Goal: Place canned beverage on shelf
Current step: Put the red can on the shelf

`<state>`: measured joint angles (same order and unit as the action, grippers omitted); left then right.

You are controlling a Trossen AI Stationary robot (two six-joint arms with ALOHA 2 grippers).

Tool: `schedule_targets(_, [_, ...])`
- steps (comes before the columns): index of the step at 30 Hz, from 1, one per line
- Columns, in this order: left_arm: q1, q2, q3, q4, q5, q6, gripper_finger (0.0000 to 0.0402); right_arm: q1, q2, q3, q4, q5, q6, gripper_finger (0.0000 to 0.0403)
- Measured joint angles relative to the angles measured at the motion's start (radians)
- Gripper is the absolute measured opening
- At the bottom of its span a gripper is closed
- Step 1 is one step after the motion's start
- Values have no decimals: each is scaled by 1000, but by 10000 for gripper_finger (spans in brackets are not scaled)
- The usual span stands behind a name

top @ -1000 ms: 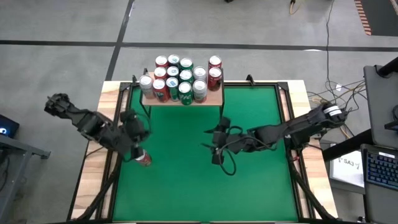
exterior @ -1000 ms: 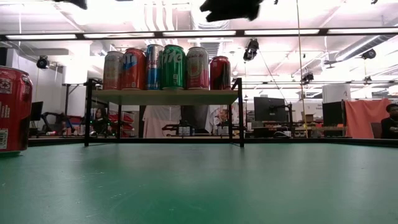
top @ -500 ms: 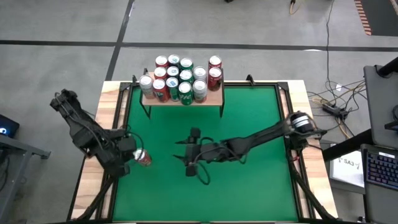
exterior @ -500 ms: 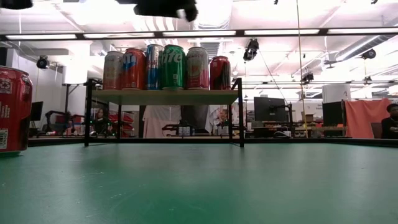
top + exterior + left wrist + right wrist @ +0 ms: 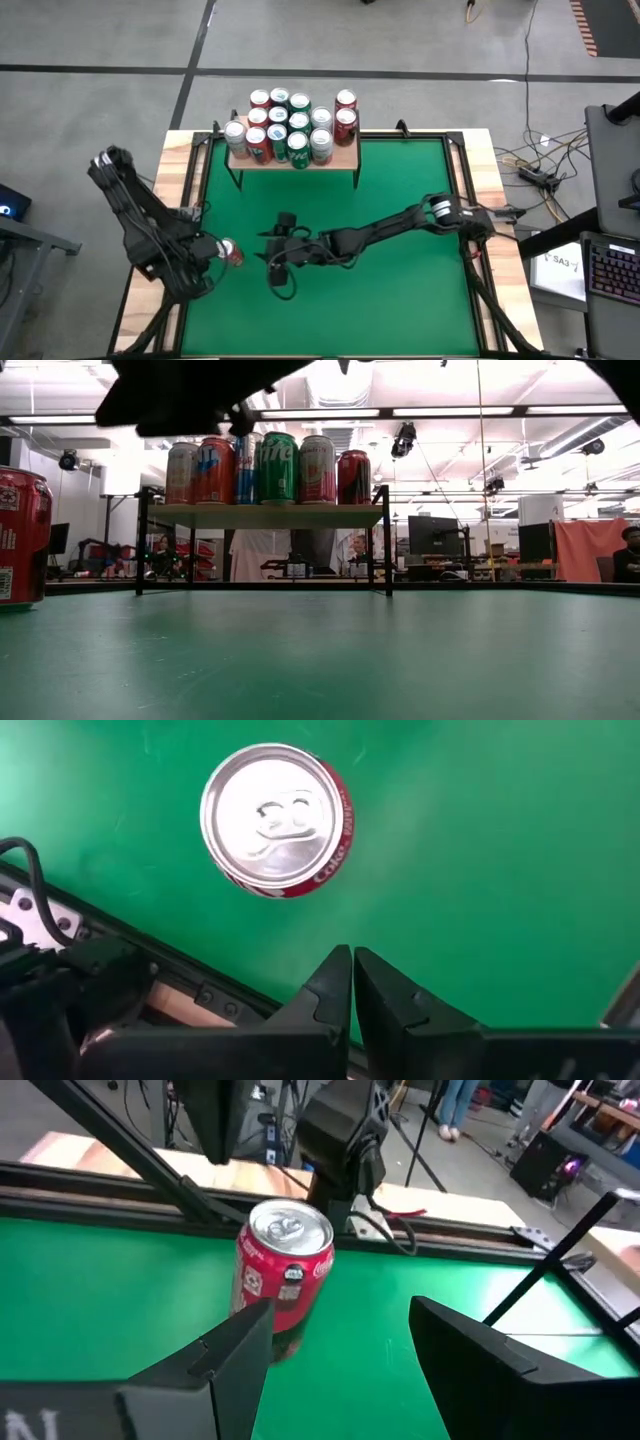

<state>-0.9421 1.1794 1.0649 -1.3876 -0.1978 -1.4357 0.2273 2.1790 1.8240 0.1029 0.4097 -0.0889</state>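
A red cola can (image 5: 230, 252) stands upright on its base on the green table near the left edge; it also shows in the left wrist view (image 5: 277, 820), the right wrist view (image 5: 283, 1275) and the low view (image 5: 20, 535). My left gripper (image 5: 352, 970) is shut with nothing in it. It points down over the table's left rim, just left of the can (image 5: 205, 258). My right gripper (image 5: 345, 1340) is open, held level and pointing at the can from the right, a short way off (image 5: 270, 253). The shelf (image 5: 345, 158) stands at the far edge.
Several cans (image 5: 290, 125) crowd the shelf from left to right (image 5: 265, 465), leaving only small patches of bare board. The black rail (image 5: 200, 990) of the table's left edge runs under my left gripper. Open green table (image 5: 400, 300) lies near and right.
My left gripper, still shut, has drawn back from over the can toward the table's left and near edges, sinking and turning as it went. My right gripper has travelled from the table's middle toward the left edge, up to the can, a little lower. The can has stayed put.
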Motion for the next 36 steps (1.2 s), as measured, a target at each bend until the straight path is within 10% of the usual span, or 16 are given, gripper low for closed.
schedule_targets(36, [1,284,-8,-20,-72,-33,0,-131,248,138,255,-261,63,226])
